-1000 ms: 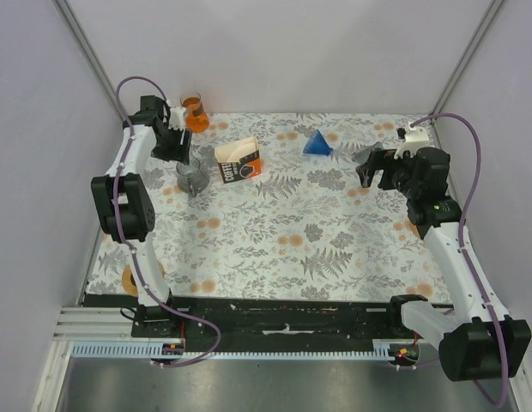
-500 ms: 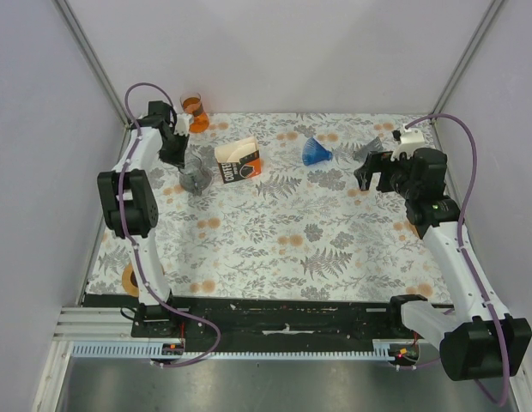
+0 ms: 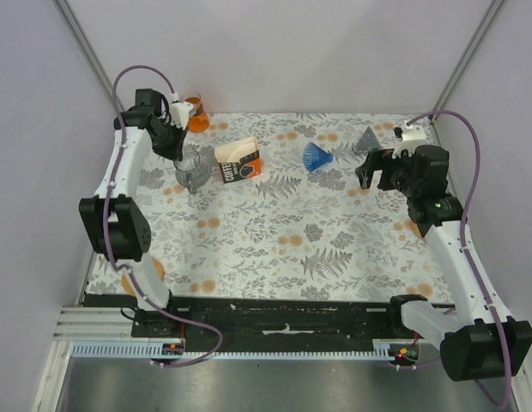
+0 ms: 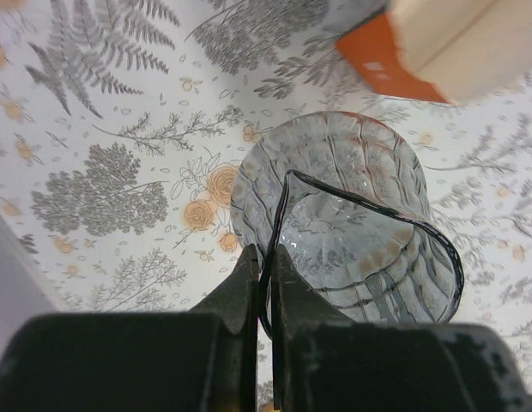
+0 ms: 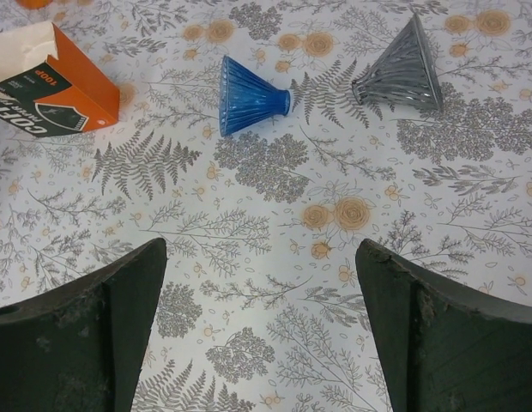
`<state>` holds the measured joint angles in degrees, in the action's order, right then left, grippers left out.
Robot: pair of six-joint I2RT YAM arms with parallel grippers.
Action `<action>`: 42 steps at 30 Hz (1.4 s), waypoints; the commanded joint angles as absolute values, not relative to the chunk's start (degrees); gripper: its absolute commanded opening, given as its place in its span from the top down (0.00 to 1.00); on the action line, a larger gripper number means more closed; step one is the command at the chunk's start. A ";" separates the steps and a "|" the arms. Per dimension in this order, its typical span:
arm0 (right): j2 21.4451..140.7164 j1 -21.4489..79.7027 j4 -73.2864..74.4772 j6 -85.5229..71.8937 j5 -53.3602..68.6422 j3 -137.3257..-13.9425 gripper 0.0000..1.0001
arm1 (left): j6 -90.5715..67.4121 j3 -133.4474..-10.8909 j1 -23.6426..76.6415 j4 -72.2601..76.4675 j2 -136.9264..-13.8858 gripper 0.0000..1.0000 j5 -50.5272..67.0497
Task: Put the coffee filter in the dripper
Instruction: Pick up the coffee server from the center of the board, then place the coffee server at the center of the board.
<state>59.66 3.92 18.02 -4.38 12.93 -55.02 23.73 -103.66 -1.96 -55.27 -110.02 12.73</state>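
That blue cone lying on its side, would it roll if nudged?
Probably: the blue cone lies on its side, so a nudge would likely roll it in a curve around its narrow end. It looks like thin translucent plastic, so probably light and easily shifted.

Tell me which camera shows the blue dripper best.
The right wrist view: the blue dripper lies on its side, large and unobstructed, ribs visible, wide mouth facing left. The top external view shows the dripper only as a small blue shape. The left wrist view does not show it.

Robot lab booth, plain white walls (image 3: pixel 283 51), floral tablecloth (image 3: pixel 275 240), metal mounting rail (image 3: pixel 87 324)
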 commanded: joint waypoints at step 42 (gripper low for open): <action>72.69 -3.52 23.29 -8.17 -1.41 -63.46 0.02 | 46.50 -95.44 44.65 -49.12 -111.80 0.40 10.10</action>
<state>75.05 -3.64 24.77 -7.51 -1.19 -63.92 47.09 -93.76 44.73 -49.04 -113.65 8.08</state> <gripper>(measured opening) 0.981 0.498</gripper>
